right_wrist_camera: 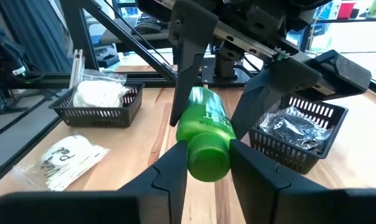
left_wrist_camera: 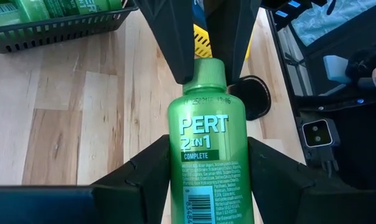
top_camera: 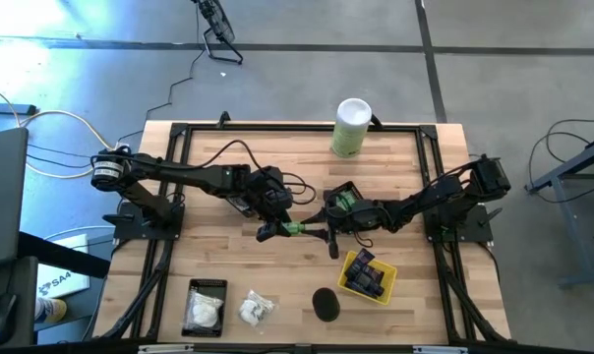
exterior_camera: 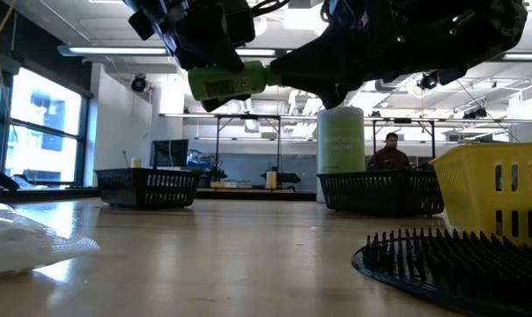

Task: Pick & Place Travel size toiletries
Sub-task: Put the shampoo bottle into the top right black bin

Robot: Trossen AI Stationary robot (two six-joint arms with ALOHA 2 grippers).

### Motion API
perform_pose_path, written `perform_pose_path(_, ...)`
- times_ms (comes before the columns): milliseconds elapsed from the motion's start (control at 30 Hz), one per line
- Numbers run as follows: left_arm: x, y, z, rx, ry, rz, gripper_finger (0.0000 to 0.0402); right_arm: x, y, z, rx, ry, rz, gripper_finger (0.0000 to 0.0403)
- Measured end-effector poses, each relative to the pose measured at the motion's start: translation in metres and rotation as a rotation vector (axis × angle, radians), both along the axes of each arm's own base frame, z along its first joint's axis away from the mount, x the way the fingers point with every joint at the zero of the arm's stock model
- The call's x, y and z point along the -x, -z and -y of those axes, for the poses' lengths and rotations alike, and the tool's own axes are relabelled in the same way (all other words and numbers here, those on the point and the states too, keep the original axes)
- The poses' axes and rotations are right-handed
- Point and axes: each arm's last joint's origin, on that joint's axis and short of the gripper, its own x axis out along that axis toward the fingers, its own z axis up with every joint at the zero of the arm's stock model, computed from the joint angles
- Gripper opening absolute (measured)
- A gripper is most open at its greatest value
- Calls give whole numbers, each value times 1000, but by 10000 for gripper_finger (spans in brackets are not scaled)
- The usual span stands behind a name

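A bright green little bottle (top_camera: 295, 228) hangs level above the middle of the table, its cap toward the table's right. My left gripper (top_camera: 275, 228) is shut on its body and my right gripper (top_camera: 323, 232) is shut on its cap end. The low view shows the bottle (exterior_camera: 226, 84) well above the tabletop. More green bottles lie in a black basket (top_camera: 344, 200). Dark navy tubes fill a yellow basket (top_camera: 368, 275). A flat black disc (top_camera: 325, 303) and a white packet (top_camera: 256, 310) lie on the wood. My left gripper (left_wrist_camera: 208, 146) pinches the bottle's labelled body (left_wrist_camera: 206, 180) between its two fingers (left_wrist_camera: 144, 177), coming at a downward slant from the table's left and lying along the bottle. The bottle is lifted clear and level. My right gripper (right_wrist_camera: 208, 152) pinches the bottle's cap (right_wrist_camera: 208, 158) between its two fingers (right_wrist_camera: 172, 171), coming level from the table's right, in line with the bottle.
A tall white-and-green canister (top_camera: 352, 126) stands near the far edge. A black basket (top_camera: 206, 307) with white packets sits near the near edge on the left. A person (exterior_camera: 391, 151) sits in the room beyond the table. Bare wood lies below the held bottle.
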Motion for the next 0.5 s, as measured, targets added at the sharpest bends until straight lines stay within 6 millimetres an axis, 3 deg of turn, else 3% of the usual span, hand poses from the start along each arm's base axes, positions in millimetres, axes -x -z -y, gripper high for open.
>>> perform_pose_path(367,0,0,0,-3,-3,0,182,0,0,-2,33,-17,7,233)
perform_pose_path(500,0,0,0,-3,-3,0,182,0,-1,-3,44,-20,11,260)
